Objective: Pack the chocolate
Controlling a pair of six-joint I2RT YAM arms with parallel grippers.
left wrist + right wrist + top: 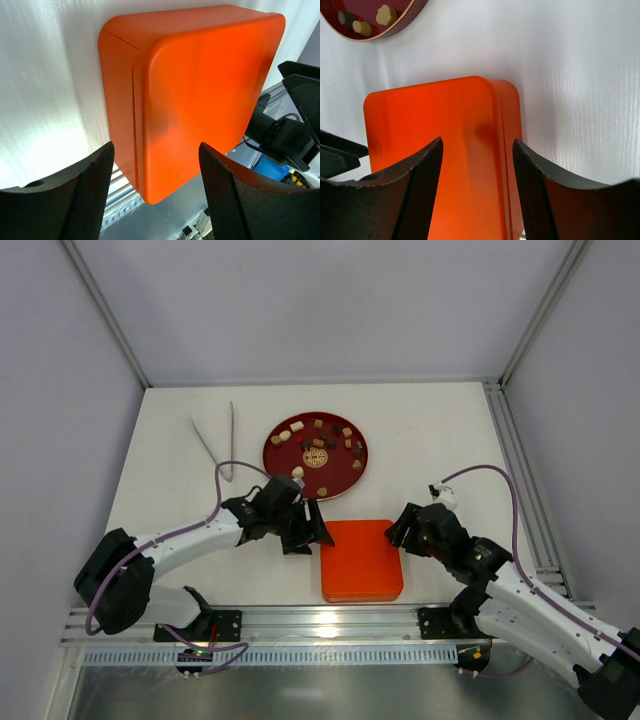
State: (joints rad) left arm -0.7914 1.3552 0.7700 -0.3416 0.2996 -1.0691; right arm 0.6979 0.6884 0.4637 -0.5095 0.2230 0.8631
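The chocolate pieces (297, 426), cream, caramel and dark brown, lie scattered on a dark red round plate (337, 472) at the middle of the table; a few show at the top left of the right wrist view (385, 14). An orange-red square box (361, 560) with its lid on sits near the front edge, and also shows in the left wrist view (200, 90) and the right wrist view (450, 130). My left gripper (312, 533) (155, 150) is open and empty at the box's left side. My right gripper (398, 530) (477, 142) is open and empty at its far right corner.
Metal tongs (218, 445) lie at the back left of the white table. An aluminium rail (320, 620) runs along the front edge just below the box. Frame posts stand at the back corners.
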